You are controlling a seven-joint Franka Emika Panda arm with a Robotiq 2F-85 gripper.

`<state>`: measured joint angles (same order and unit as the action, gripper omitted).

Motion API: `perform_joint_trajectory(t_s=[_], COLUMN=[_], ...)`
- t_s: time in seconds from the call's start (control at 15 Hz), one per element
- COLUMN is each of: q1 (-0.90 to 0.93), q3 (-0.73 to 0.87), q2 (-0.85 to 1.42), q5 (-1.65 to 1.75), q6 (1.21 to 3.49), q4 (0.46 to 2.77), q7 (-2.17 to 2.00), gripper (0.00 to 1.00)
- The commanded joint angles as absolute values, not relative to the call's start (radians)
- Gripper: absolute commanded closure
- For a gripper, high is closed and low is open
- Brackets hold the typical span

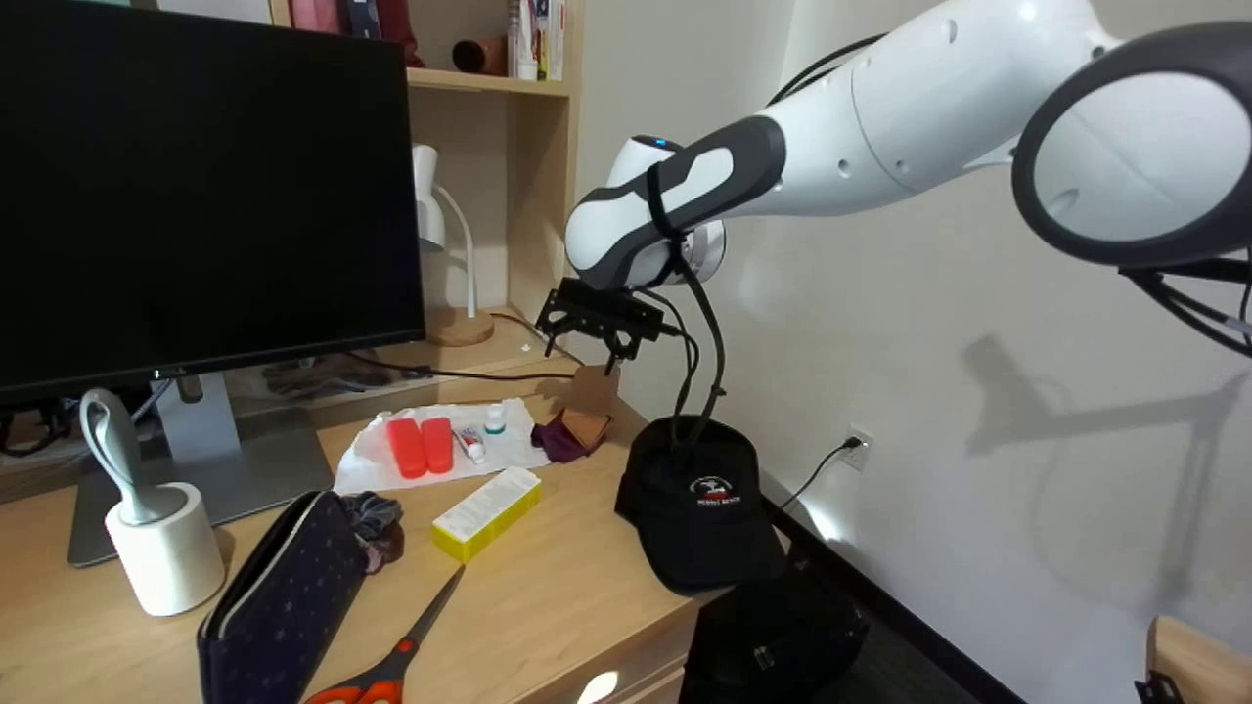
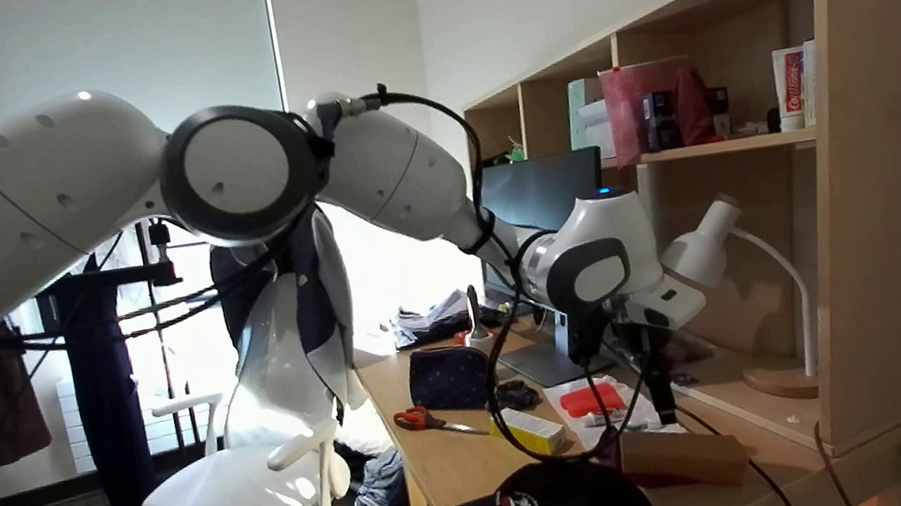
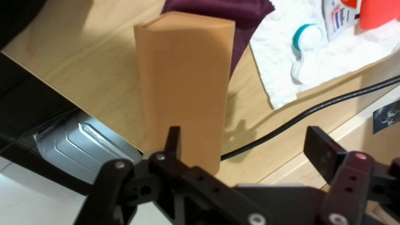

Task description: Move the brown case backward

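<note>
The brown case is a light tan-brown box with a slanted end. It lies at the desk's back right corner in exterior view 1 and at its near right end in exterior view 2. It fills the middle left of the wrist view. A dark maroon cloth lies at its far end, partly under it. My gripper is open with nothing between its fingers. In the wrist view the left finger overlaps the case's near end and the right finger is off to its right. In both exterior views the gripper hangs above the case; contact cannot be told.
A black cap lies at the desk edge beside the case. A white paper towel holds red containers and small tubes. A black cable runs near the case. A yellow-white box, monitor, lamp and shelf side stand nearby.
</note>
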<state>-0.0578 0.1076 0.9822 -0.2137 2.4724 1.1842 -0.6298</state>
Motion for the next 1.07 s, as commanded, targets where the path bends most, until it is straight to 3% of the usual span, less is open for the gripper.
perform_joint_trajectory(t_s=[0.0,0.47,1.0], q1=[-0.02,0.007,-0.033], q3=[0.121,0.109,0.066], q2=[0.778,0.508,0.389], q5=[-0.169,-0.103,-0.11], q6=[2.392,2.27,2.189], q4=[1.413,1.695,1.85], q7=[-0.565,-0.433,-0.119], gripper=[0.0,0.0,0.0])
